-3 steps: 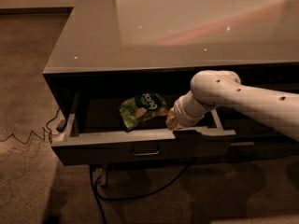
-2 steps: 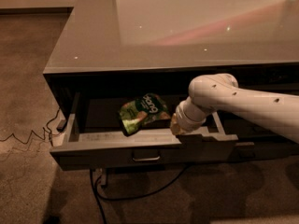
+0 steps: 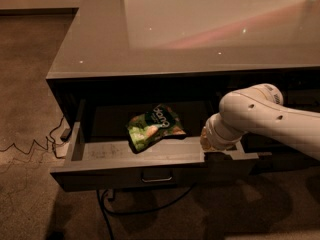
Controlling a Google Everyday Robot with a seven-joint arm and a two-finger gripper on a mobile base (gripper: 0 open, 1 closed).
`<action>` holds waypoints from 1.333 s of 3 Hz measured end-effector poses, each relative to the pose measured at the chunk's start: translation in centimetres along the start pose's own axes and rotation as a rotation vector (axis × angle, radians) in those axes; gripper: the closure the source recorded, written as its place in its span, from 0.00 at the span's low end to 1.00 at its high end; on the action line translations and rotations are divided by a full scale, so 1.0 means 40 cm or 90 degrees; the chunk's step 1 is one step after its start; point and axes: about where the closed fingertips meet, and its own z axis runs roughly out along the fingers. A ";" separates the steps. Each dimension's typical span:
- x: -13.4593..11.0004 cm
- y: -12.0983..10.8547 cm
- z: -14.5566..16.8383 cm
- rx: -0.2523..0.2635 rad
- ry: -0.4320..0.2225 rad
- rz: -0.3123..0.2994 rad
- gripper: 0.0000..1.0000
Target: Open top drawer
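The top drawer (image 3: 110, 170) is a wide dark grey drawer pulled out from under the grey tabletop, with a small metal pull handle (image 3: 156, 177) centred on its front. Its paler scuffed floor shows. A green snack bag (image 3: 154, 128) lies inside near the middle. My white arm comes in from the right, and my gripper (image 3: 216, 145) reaches down into the right part of the drawer, behind its front panel. The arm's wrist hides the fingers.
A glossy grey tabletop (image 3: 190, 29) covers the cabinet. A black cable (image 3: 30, 146) runs over the carpet at the left, and another cable (image 3: 135, 209) loops on the floor below the drawer front. Carpet lies in front and to the left.
The drawer has slid further out toward the camera. My gripper has moved forward and slightly down with the drawer front. The snack bag now lies farther from the arm.
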 end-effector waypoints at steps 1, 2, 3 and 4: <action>0.000 0.000 0.000 0.000 0.000 0.000 1.00; -0.017 0.032 0.018 -0.025 -0.004 -0.001 1.00; -0.017 0.031 0.017 -0.025 -0.004 -0.001 1.00; -0.021 0.081 0.000 -0.051 0.024 -0.006 1.00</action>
